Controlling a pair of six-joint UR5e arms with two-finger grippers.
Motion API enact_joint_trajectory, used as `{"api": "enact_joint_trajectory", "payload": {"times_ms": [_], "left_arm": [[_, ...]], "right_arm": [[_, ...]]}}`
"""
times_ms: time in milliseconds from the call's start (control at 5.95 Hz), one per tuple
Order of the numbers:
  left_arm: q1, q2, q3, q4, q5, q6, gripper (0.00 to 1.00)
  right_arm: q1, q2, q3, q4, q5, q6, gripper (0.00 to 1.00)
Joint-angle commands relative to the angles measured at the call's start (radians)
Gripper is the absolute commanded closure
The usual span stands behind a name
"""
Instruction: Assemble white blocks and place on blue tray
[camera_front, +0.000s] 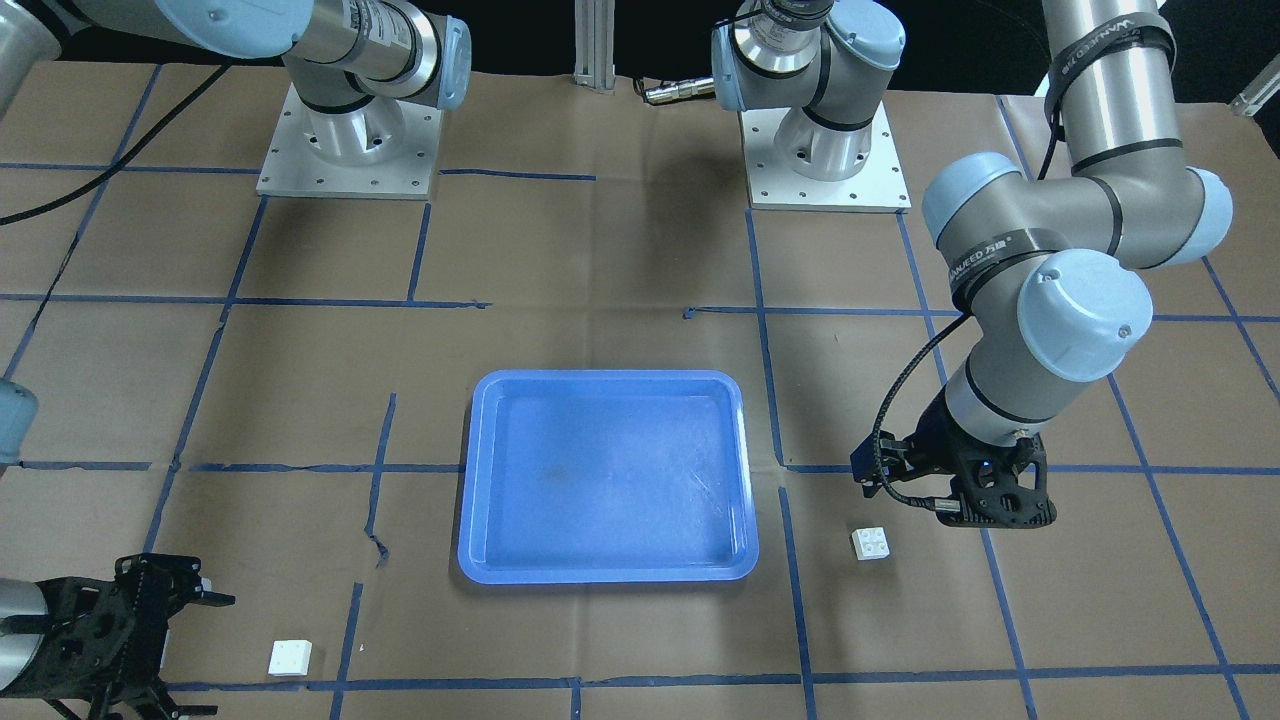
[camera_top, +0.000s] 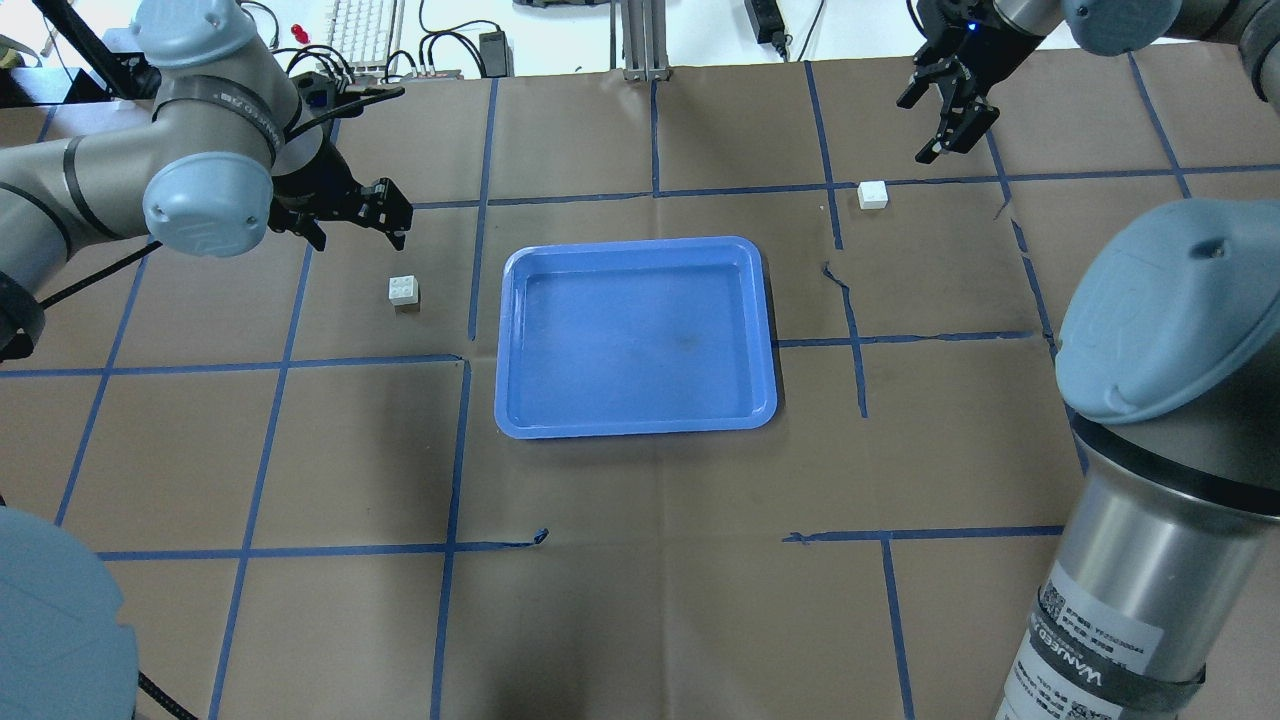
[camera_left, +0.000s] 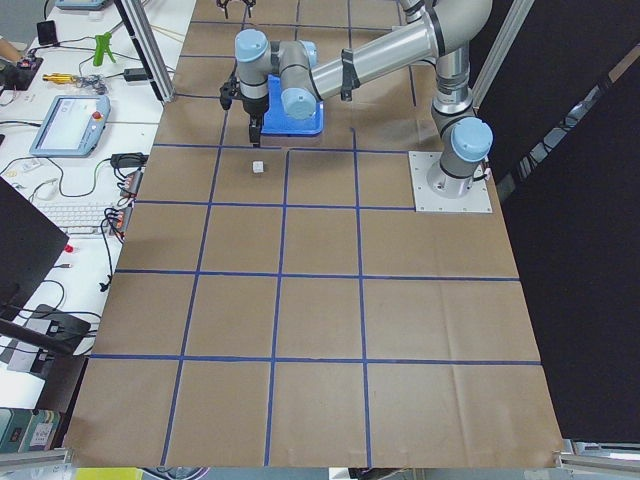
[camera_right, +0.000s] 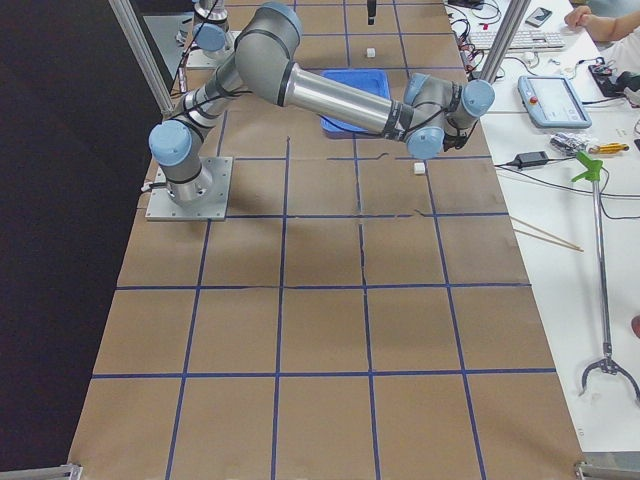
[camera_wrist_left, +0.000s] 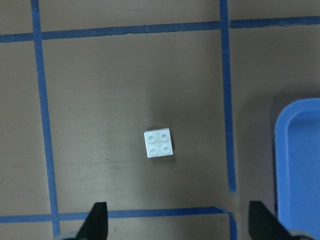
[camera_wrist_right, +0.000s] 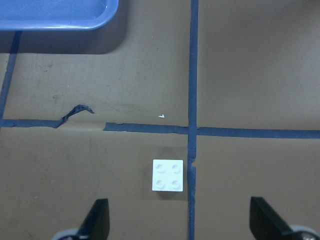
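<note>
The blue tray (camera_top: 635, 335) lies empty mid-table, also in the front view (camera_front: 607, 475). One white block (camera_top: 404, 291) sits studs up to the tray's left, just in front of my left gripper (camera_top: 358, 235), which hovers open above it; the left wrist view shows this block (camera_wrist_left: 159, 143) ahead of the spread fingertips (camera_wrist_left: 97, 220). The other white block (camera_top: 873, 194) sits beyond the tray's far right corner, near my right gripper (camera_top: 935, 120), open and empty. The right wrist view shows that block (camera_wrist_right: 168, 175) between the open fingers (camera_wrist_right: 97, 217). The blocks are apart.
Brown paper with blue tape grid lines covers the table (camera_top: 640, 560). The arm bases (camera_front: 348, 150) stand at the robot side. Desks with keyboard and pendant (camera_left: 70, 122) line the far edge. The tray's corner (camera_wrist_right: 55, 12) shows in the right wrist view.
</note>
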Motion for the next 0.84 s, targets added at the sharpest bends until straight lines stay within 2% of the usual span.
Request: {"api": "enact_joint_trajectory", "payload": {"times_ms": [0, 336, 673], "left_arm": [[0.018, -0.077, -0.028, 0.068, 0.001, -0.004, 0.01], [0.011, -0.157, -0.052, 0.193, 0.000, -0.013, 0.01], [-0.002, -0.171, -0.069, 0.203, -0.012, -0.096, 0.01]], "right_arm": [[-0.013, 0.064, 0.005, -0.080, 0.076, -0.033, 0.00], [-0.032, 0.082, 0.056, -0.082, 0.081, -0.071, 0.00], [-0.036, 0.071, 0.139, -0.137, 0.078, -0.068, 0.00]]}}
